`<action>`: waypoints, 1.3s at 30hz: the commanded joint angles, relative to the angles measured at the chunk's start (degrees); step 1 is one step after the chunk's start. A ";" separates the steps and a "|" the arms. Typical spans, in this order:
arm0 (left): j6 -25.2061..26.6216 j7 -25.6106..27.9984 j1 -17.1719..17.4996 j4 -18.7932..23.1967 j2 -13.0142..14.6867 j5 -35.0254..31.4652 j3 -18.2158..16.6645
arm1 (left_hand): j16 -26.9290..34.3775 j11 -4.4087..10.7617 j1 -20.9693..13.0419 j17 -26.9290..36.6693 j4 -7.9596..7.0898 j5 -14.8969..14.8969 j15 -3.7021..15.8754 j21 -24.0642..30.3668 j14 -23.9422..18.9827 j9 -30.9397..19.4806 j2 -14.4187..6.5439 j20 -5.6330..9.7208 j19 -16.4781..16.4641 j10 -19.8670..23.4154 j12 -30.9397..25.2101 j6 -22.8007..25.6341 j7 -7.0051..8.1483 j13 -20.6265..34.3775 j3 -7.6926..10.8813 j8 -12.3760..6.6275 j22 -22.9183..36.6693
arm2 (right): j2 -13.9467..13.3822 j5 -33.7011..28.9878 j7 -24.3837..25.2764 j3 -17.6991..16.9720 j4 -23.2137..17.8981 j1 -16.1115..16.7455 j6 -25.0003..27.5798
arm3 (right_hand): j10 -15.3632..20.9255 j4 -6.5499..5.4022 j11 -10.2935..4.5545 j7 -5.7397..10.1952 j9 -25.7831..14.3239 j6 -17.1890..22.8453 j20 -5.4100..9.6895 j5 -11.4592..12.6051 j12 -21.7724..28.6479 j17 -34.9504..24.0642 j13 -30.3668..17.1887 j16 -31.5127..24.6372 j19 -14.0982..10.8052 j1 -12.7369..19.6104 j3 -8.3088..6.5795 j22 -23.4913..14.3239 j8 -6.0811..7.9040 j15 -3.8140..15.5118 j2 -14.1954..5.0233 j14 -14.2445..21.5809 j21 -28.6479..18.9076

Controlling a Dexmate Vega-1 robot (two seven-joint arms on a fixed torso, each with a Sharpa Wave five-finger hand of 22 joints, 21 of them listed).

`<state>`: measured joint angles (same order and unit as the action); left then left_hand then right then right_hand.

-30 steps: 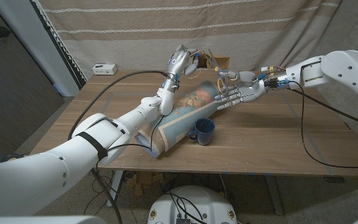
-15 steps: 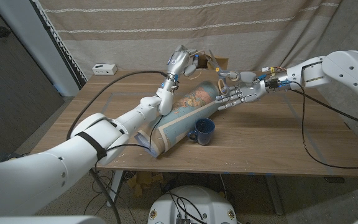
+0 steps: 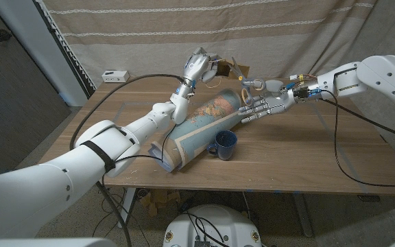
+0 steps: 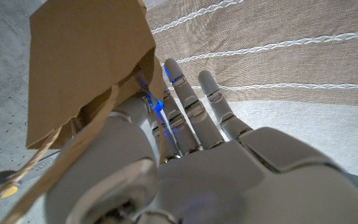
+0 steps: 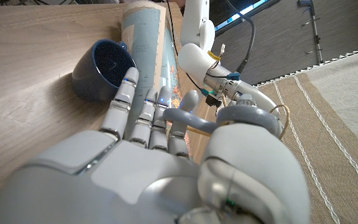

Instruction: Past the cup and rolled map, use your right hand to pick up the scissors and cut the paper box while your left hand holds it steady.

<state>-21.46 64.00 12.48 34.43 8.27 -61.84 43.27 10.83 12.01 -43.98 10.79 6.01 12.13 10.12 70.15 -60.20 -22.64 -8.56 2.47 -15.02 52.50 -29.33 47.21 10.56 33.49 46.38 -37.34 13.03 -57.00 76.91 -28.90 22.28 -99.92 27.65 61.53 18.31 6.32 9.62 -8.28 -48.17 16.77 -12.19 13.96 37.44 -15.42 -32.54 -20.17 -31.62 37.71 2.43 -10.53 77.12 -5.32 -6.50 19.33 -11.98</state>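
Now your left robot hand [image 3: 199, 66] has drifted slightly along the far worktop [image 3: 300, 147], gripping the paper box [image 4: 86, 65] aloft; your right robot hand [image 3: 261, 104] pinches the scissors [image 3: 254, 85] beyond the rolled map [image 3: 201, 127] and cup [image 3: 223, 145]; I judge cutting is near.

No legible txt, labels or nos. anywhere.

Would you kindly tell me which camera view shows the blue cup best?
The head view: the blue cup stands whole, handle visible, beside the rolled map. The right wrist view shows its open mouth beyond the right hand; the left wrist view faces the curtain.
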 commanded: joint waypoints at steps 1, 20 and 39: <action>-0.41 0.00 -0.69 2.09 1.81 -5.31 0.37 | 0.29 0.27 -0.65 0.30 -0.51 0.40 3.26 0.45 -0.41 0.13 -0.41 7.76 0.24 0.85 -0.23 2.22 -1.41 1.19 1.13 -0.14 0.04 | -0.25 0.42 1.00 0.72 0.06 -0.78 2.23 | 0.16 -0.04 0.29 -3.60 -0.11 0.27 0.01 -0.15 -0.40 -0.12 -0.21 -0.21 -0.47 -0.44 -0.31 -0.14 0.13 -0.32 -0.03 0.36 0.01; -0.93 0.00 0.47 4.02 2.77 -6.13 -1.03 | 0.19 0.26 -0.62 0.26 -0.41 0.42 3.25 0.86 -0.45 0.48 -0.31 7.70 0.43 0.84 -0.18 2.22 -1.43 0.94 1.46 -0.18 -0.30 | -1.12 0.82 2.50 -1.20 0.40 -0.27 1.08 | 0.27 -0.14 0.29 -3.61 -0.17 0.25 0.01 -0.22 -0.65 -0.01 -0.31 -0.23 -0.67 -0.71 -0.28 -0.14 0.13 -0.34 -0.02 0.44 -0.03; -2.77 0.00 0.64 4.11 2.66 -7.67 -2.57 | -0.07 0.21 -0.32 0.18 -0.60 0.47 3.22 0.79 0.18 1.04 -0.19 7.64 1.04 0.53 0.13 2.11 -1.08 0.48 1.79 -0.01 -0.70 | -1.21 1.20 3.40 -1.27 1.51 -0.34 1.88 | 0.25 -0.13 0.39 -3.59 -0.06 0.13 -0.05 -0.29 -0.94 0.12 -0.41 -0.25 -0.82 -0.74 -0.38 -0.13 0.01 -0.45 -0.11 0.57 -0.04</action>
<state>-22.84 63.99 12.83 38.20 10.99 -68.40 42.38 10.82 12.02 -44.16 10.79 6.39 12.12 10.12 70.78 -60.20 -21.52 -8.39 2.26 -14.19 52.49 -28.94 47.57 10.52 33.86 46.79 -37.15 12.23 -58.34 78.08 -26.01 20.75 -99.17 27.55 62.71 18.31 6.17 9.62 -8.28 -48.08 16.77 -12.07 13.74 36.61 -15.15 -32.81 -20.17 -31.96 37.17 2.25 -10.53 77.12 -5.63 -6.59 19.65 -11.98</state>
